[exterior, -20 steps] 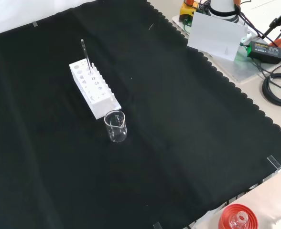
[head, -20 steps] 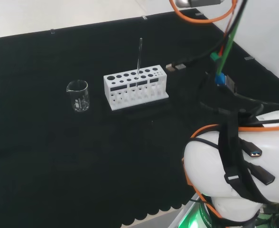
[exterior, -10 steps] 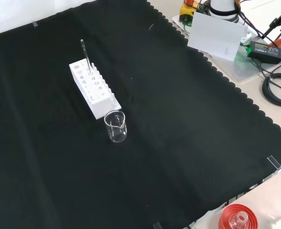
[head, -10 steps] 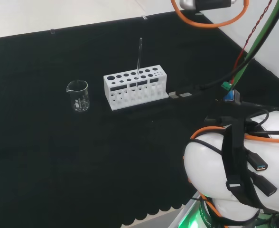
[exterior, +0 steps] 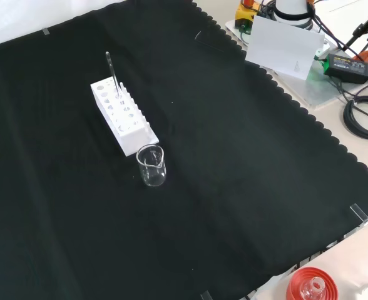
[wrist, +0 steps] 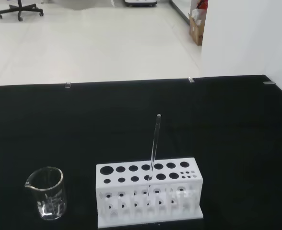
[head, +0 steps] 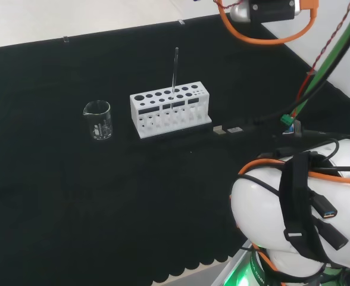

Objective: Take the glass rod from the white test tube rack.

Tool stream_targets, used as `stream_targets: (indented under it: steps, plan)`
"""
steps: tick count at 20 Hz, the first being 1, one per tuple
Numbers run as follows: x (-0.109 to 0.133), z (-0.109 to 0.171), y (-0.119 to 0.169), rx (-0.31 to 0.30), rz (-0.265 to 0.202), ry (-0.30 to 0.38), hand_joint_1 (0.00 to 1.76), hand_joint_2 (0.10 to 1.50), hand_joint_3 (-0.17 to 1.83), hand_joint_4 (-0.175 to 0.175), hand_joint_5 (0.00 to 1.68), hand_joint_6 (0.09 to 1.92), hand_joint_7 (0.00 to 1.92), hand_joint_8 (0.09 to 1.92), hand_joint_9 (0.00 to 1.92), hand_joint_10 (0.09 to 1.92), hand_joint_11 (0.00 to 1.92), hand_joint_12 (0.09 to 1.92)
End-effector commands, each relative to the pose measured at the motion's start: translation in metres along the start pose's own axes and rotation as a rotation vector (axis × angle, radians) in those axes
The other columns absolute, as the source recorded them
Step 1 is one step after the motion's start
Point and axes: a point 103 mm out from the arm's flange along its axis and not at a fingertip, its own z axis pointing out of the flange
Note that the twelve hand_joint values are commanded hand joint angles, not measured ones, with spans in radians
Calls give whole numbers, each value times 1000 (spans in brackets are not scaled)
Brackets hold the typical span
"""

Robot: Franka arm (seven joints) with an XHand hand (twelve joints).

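A glass rod (head: 174, 72) stands upright in a hole of the white rack (head: 170, 111) beside a beaker (head: 97, 120), ready for lifting; the finger state cannot be told.

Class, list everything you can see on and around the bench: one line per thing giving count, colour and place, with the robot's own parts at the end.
glass rod: one, clear, standing upright in a hole of the rack.
white test tube rack: one, white, mid-cloth; right of the beaker in the head view.
beaker: one, clear glass, just left of the rack in the head view, apart from it.
black cloth: one, black, scalloped edge, covering the bench.
red ribbed stand: one, red, off the cloth at the front view's bottom right.
arm links: white, with orange and black cables, at the head view's right.
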Motion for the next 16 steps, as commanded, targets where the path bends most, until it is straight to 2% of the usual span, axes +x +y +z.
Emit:
stream_targets:
  steps: [1,4,5,9,14,16]
  plan:
    - [-7,11,14,49,0,18,780,804,508,-54,384,87,203,720,182,861,0,1377]
    - [-11,16,31,78,-12,13,789,805,518,-60,432,87,243,738,237,867,5,1448]
    - [-4,18,39,82,-15,-3,792,806,520,-61,448,87,254,743,251,869,13,1457]
    - [-7,20,66,87,-19,3,799,809,533,-63,526,87,298,752,303,861,74,1450]
    - [-17,31,96,120,-32,0,802,813,541,-69,626,197,366,745,366,835,135,1425]
    - [-17,37,104,127,-35,-2,804,814,545,-71,604,334,420,736,404,816,167,1414]
